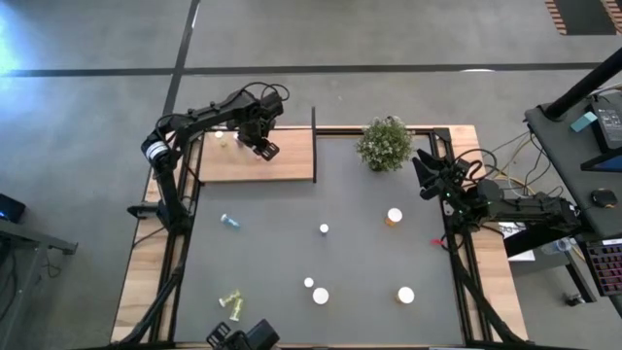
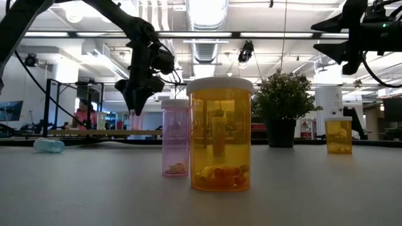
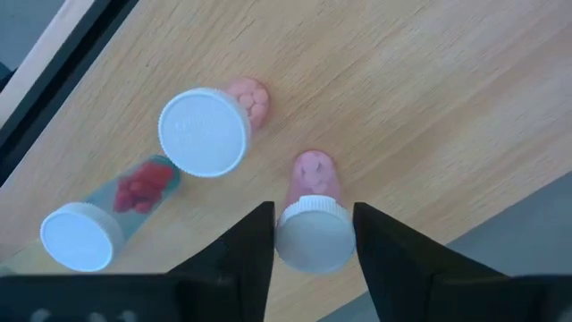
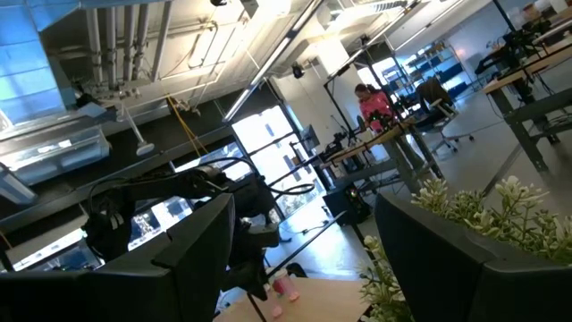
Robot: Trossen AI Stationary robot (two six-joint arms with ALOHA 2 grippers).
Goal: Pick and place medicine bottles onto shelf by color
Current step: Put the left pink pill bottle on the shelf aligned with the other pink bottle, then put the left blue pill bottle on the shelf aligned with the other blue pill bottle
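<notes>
Landmark: the shelf [image 1: 255, 165], a light-wood board with a thin black post, lying at the far left of the dark worktop [image 1: 321, 262].
Left gripper [image 1: 263, 144]: over the shelf, pointing down at the board.
Left fingers: in the left wrist view the two dark fingers [image 3: 243, 255] flank the white cap of a small pink bottle [image 3: 313, 224] that stands upright on the shelf; they sit just beside the cap, and it is hard to say whether they touch it or stand slightly clear.
Other bottles on the shelf: a second pink bottle [image 3: 214, 125] with a wider white cap stands near the first; a clear bottle holding red pills [image 3: 103, 215] stands upright near the shelf's edge.
Bottles off the shelf: a bluish bottle [image 1: 230, 222] lies on the worktop just in front of the shelf; a yellow-green one [image 1: 231, 300] lies well in front of it, near the worktop's front edge; an orange bottle [image 1: 394, 217] stands well to the shelf's right.
Close to the low camera: a large orange bottle [image 2: 220, 135] and a slimmer pink one [image 2: 175, 138] stand side by side, both with pills at the bottom.
Right gripper [image 1: 425, 165]: raised well to the right of the shelf, beside the potted plant [image 1: 385, 143]; its fingers stand wide apart, holding nothing.
Writing: faint embossed lettering on the wider white cap, too small to read.
</notes>
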